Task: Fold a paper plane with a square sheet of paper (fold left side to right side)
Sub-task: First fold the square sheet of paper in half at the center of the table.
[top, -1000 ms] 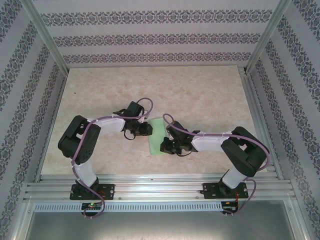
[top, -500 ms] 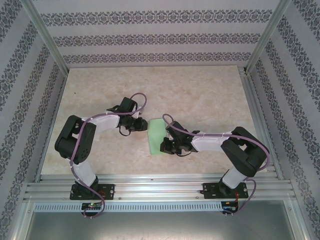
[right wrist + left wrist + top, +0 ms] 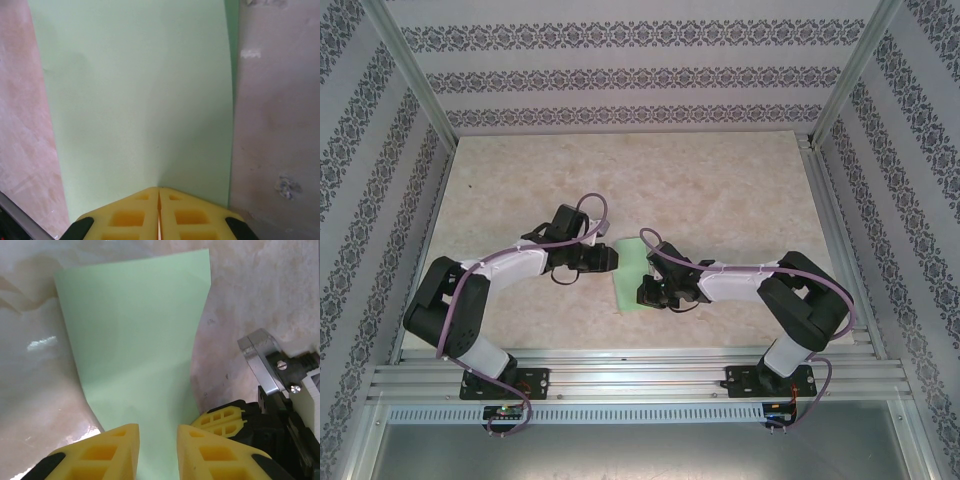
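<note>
**A:** What is the room looking like?

**B:** Walls (image 3: 620, 80) papered in bands of grey floral pattern are closing in three sides, and aluminium posts (image 3: 412, 75) are rising at the corners. The desk (image 3: 720, 190) is showing a pale beige marbled top. A ribbed metal rail (image 3: 640, 380) is running along its near edge, where both arms are bolted.

**A:** Where is the square sheet of paper (image 3: 628, 272) sitting?

**B:** It is lying near the middle of the desk as a narrow mint-green strip, between the two end effectors. In the left wrist view, a white glare spot (image 3: 42, 343) is shining on the desk just beside it.

**A:** How is the left end effector (image 3: 605, 258) standing?

**B:** Its yellow fingers (image 3: 112, 445) are standing slightly apart over the paper's edge, with green showing through the gap. I cannot tell whether they are touching it.

**A:** And the right end effector (image 3: 645, 292)?

**B:** Its fingers are pressing together, tips meeting at the paper's edge. Whether paper is caught between them, I cannot tell.
</note>
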`<control>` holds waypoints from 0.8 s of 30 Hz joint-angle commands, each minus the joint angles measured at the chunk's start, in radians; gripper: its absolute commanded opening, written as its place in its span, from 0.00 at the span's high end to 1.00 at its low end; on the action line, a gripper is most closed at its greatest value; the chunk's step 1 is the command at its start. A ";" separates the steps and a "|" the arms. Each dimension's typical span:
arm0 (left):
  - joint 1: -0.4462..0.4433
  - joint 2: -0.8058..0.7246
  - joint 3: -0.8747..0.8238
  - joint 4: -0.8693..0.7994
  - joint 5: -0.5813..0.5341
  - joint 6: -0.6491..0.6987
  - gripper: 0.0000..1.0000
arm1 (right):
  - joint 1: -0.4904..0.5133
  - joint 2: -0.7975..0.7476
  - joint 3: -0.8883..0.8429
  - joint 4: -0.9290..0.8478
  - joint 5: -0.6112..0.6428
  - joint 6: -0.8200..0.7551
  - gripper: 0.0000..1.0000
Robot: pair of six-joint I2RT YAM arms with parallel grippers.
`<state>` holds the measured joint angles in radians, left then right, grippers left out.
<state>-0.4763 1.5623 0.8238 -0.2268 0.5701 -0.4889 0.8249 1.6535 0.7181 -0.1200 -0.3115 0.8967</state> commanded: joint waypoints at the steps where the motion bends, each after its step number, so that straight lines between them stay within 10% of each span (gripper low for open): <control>1: -0.017 0.001 -0.022 0.099 0.018 -0.051 0.77 | 0.025 0.077 -0.039 -0.159 0.051 -0.015 0.91; 24: -0.027 0.187 0.058 0.101 -0.078 -0.001 0.83 | 0.036 0.089 -0.025 -0.191 0.060 -0.022 0.91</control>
<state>-0.4942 1.7294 0.8288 -0.1120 0.5476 -0.5350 0.8314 1.6672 0.7437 -0.1501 -0.3077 0.8955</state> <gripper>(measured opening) 0.168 0.089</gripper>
